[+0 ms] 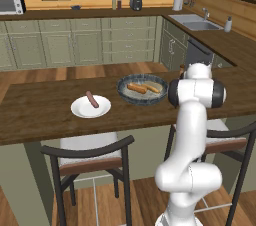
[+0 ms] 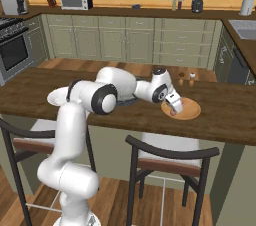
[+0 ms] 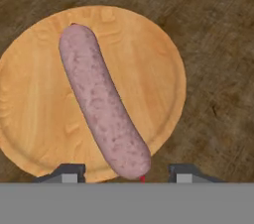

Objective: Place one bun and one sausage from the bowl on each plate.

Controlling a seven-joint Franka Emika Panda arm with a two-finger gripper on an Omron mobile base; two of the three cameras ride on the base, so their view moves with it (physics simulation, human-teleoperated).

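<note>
Kitchen counter [image 2: 220, 115] | claw [image 3: 122, 177] spread above sausage [image 3: 101, 101] on orange plate [image 3: 149, 54]

In the left base view the white arm's dark-jointed elbow [image 1: 196, 93] covers a stretch of the dark wooden table [image 1: 45, 107] right of the bowl, hiding whatever lies there. In the right base view the arm hides nearly all of the dark grey bowl [image 2: 127, 102] and most of the round white plate [image 2: 54, 97]. In the hand view the gripper [image 3: 123, 174] shows only its two dark fingertips [image 3: 68, 173], cut off below, so grip on the pinkish sausage [image 3: 101, 100] cannot be judged.
</note>
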